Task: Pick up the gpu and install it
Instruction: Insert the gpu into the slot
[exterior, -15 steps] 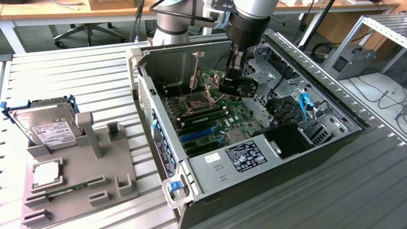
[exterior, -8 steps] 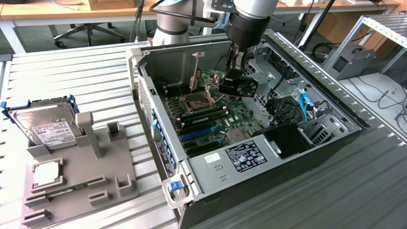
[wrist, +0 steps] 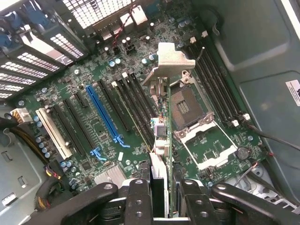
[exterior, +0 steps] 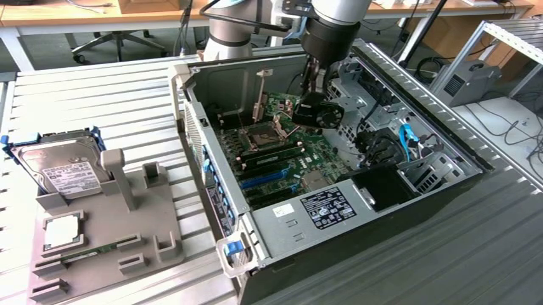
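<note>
The gpu is seen edge-on in the wrist view, a thin green board with its silver bracket at the far end. My gripper is shut on its near end, one black finger on each side. The card hangs above the motherboard, over the area between the dark memory slots and the open CPU socket, not touching a slot. In the exterior view my gripper reaches down into the open computer case, above the upper part of the motherboard.
A long blue expansion slot and a white slot lie beside the card. On the exterior view's left a grey fixture holds a silver hard drive, a processor and a memory stick. Cables and drive cages crowd the case's other side.
</note>
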Action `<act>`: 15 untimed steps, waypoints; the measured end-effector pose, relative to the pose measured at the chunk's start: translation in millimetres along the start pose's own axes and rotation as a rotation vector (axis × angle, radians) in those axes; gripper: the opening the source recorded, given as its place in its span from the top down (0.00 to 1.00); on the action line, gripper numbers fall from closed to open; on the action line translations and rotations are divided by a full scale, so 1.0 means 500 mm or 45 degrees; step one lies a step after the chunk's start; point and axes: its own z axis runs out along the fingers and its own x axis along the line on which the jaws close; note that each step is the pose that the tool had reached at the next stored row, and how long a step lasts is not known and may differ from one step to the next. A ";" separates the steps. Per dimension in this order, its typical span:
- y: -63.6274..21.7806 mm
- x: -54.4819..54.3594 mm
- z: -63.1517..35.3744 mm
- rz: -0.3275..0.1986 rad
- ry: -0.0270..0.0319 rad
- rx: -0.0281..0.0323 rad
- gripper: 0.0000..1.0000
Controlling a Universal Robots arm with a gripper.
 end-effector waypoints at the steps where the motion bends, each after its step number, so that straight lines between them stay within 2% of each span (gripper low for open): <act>1: 0.000 0.000 0.000 -0.007 0.0001 -0.0002 0.71; 15: 0.000 0.000 0.000 -0.081 0.0022 -0.0022 0.71</act>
